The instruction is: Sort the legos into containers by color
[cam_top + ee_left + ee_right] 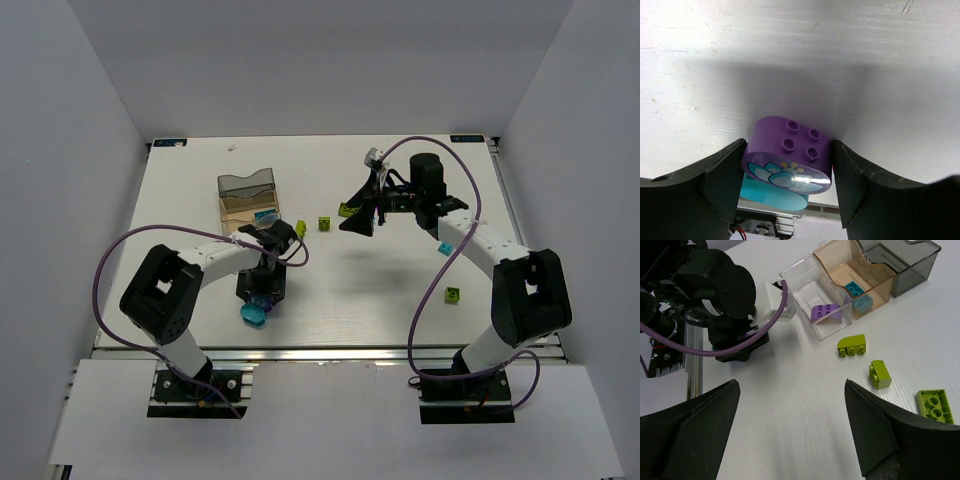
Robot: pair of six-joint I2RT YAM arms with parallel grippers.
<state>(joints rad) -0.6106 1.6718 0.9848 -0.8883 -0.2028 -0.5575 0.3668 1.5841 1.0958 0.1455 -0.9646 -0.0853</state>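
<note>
While the purple brick (785, 157) sits lower centre, long axis spanning the left gripper (788, 146) | its pads (725, 175) clamp both ends | right gripper (792, 384) apart, empty, farther off.

purple lego (827, 314) in clear bin (807, 290), cyan legos (856, 290) in tan bin (840, 276), four lime legos (879, 374) on table (790, 405)

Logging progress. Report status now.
Left gripper straddling purple brick, grip unconfirmed. Right gripper open, empty. Cyan piece lies beneath brick's near edge.
</note>
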